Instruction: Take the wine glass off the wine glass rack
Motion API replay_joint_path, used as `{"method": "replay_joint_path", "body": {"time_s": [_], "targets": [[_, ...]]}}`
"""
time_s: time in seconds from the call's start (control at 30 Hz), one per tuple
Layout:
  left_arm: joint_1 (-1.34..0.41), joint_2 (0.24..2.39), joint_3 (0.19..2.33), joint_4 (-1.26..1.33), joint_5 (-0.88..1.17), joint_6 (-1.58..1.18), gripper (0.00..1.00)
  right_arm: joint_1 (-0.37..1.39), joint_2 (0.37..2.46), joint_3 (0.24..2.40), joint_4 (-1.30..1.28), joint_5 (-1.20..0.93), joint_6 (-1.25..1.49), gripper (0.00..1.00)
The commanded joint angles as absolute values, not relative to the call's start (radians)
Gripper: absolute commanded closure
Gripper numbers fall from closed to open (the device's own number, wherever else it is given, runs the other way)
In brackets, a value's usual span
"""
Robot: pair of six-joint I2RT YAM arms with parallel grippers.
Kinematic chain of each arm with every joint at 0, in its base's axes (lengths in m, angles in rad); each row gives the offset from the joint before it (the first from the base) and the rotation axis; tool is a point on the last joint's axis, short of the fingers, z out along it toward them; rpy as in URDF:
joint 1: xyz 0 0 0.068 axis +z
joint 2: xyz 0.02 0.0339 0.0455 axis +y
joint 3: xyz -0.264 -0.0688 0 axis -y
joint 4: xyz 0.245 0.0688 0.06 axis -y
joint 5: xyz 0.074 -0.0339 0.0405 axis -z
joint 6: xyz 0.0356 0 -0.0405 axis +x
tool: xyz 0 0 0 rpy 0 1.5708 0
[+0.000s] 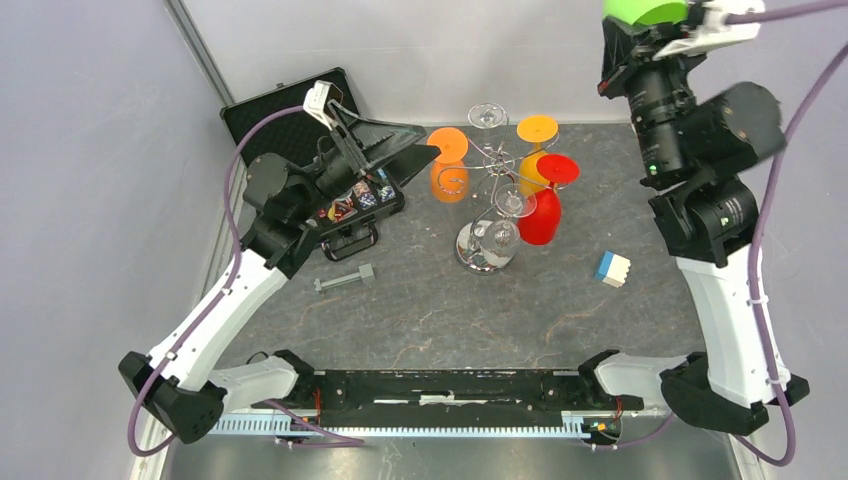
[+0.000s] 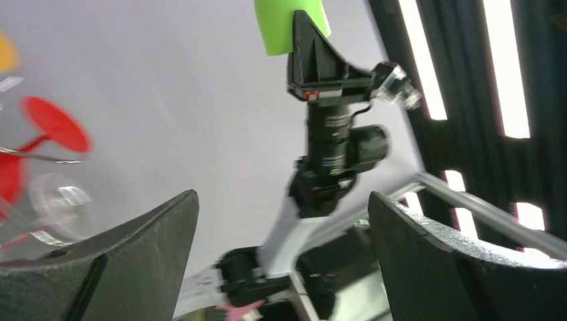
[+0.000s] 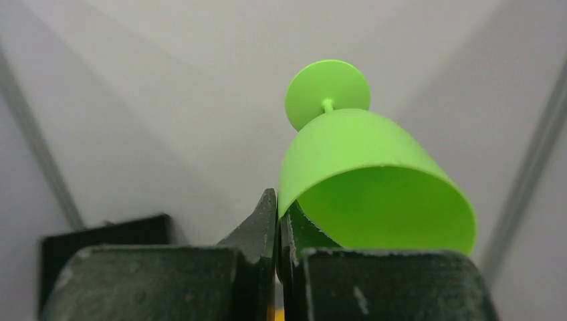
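The chrome wine glass rack [image 1: 487, 250] stands mid-table with clear glasses [image 1: 487, 116], two orange glasses [image 1: 449, 165] and a red glass [image 1: 541, 210] hanging upside down on its arms. My right gripper [image 3: 278, 214] is shut on the rim of a green wine glass [image 3: 364, 180], one finger inside the bowl and one outside. It holds the glass high at the top right of the top view [image 1: 645, 10], away from the rack. My left gripper [image 1: 425, 145] is open and empty, just left of the orange glass; in its wrist view [image 2: 281, 221] the red glass [image 2: 53, 124] shows at left.
An open black case [image 1: 330, 190] with small parts lies under the left arm. A grey bolt [image 1: 343, 279] lies in front of the case. A blue and white block [image 1: 612, 268] lies right of the rack. Grey walls close in the back and sides.
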State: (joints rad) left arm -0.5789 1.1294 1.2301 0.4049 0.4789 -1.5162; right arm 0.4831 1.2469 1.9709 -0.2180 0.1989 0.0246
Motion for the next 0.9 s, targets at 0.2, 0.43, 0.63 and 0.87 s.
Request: {"method": "replay_joint_path", "body": {"time_s": [0.2, 0.43, 0.63, 0.87], "targets": [[-0.558, 0.973, 1.371, -0.271, 0.194, -0.785, 0.0, 0.225, 1.38, 1.954, -0.754, 0.402, -0.071, 1.0], [-0.559, 0.957, 1.387, -0.42, 0.034, -0.626, 0.0, 0.098, 1.484, 1.831, -0.831, 0.122, -0.051, 1.0], [-0.559, 0.96, 1.389, -0.478, 0.007, -0.537, 0.0, 0.096, 1.504, 1.63, -0.863, 0.096, -0.058, 1.0], [-0.558, 0.974, 1.357, -0.496, 0.025, -0.523, 0.0, 0.08, 1.537, 1.553, -0.858, 0.064, -0.078, 1.0]]}}
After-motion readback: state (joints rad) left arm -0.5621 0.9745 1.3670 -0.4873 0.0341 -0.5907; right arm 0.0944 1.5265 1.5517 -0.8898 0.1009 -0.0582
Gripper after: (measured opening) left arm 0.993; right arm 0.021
